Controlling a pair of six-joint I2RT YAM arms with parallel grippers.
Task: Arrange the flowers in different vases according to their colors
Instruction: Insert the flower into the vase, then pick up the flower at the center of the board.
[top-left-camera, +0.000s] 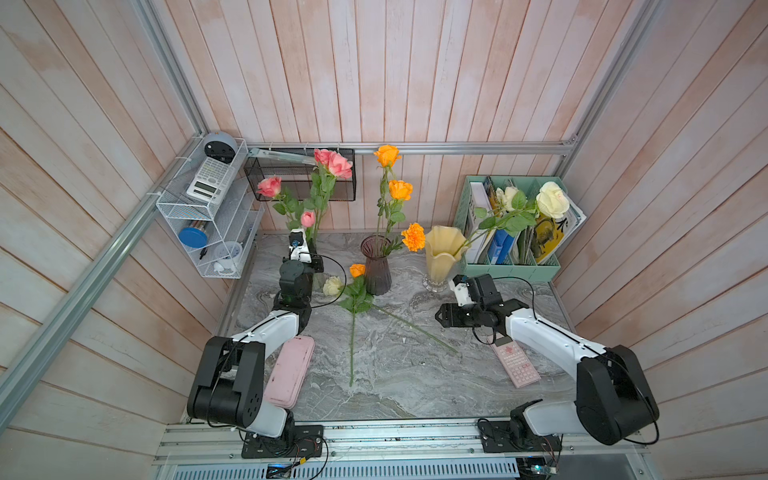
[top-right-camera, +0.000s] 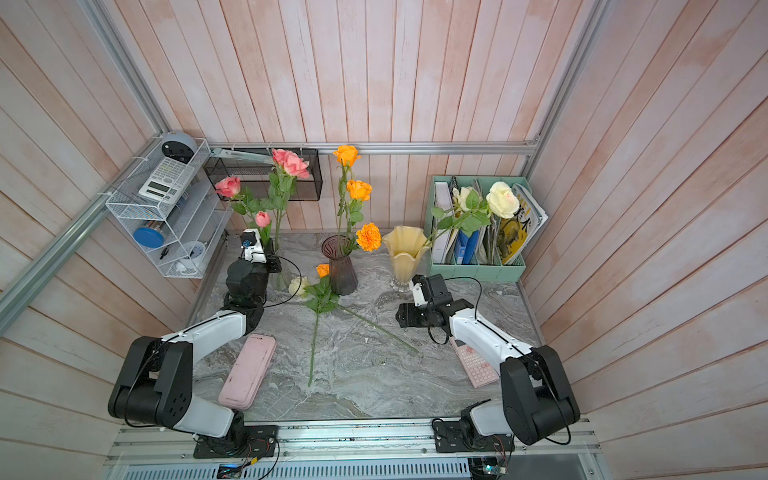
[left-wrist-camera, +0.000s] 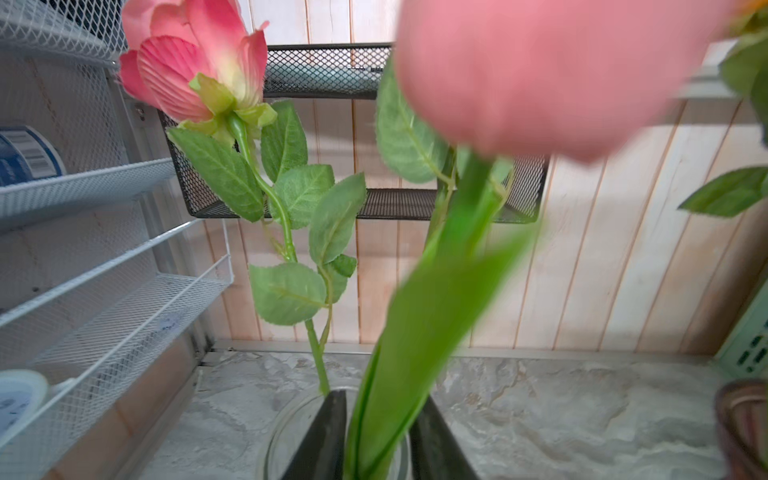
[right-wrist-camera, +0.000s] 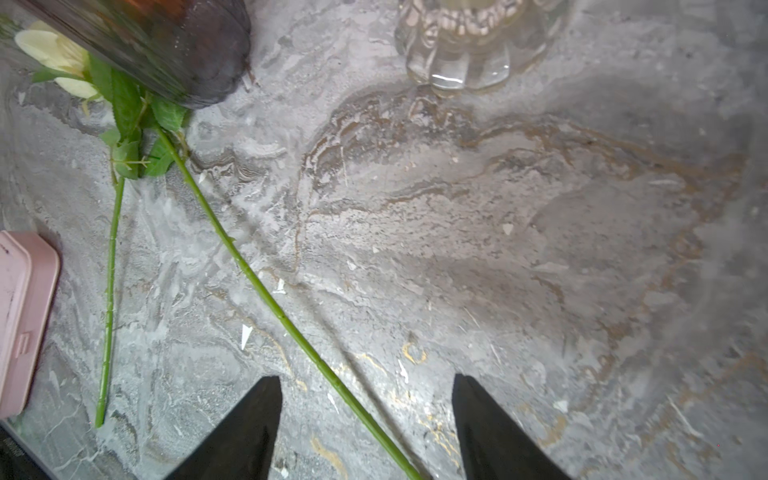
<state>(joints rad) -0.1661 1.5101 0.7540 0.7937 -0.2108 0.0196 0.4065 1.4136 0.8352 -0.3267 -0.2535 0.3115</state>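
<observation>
At the back left, my left gripper (left-wrist-camera: 380, 395) is over the clear glass vase (left-wrist-camera: 282, 419). Its jaws stand apart around the pink tulip's (top-left-camera: 307, 218) stem and leaf, which reach down into the vase beside the pink roses (top-left-camera: 269, 186). The purple vase (top-left-camera: 377, 266) holds orange roses (top-left-camera: 400, 189) and a marigold (top-left-camera: 414, 237). Cream roses (top-left-camera: 552, 199) lean out of the yellow vase (top-left-camera: 442, 253). An orange rose (top-left-camera: 357, 270) and a cream rose (top-left-camera: 332, 286) lie on the table. My right gripper (right-wrist-camera: 365, 378) is open above the cream rose's stem (right-wrist-camera: 291, 328).
A pink case (top-left-camera: 289, 372) lies front left and a pink calculator (top-left-camera: 515, 361) lies under my right arm. The mint file holder (top-left-camera: 511, 266) stands at the back right. A black mesh basket (top-left-camera: 299, 174) and a white wire rack (top-left-camera: 208, 216) hang on the walls.
</observation>
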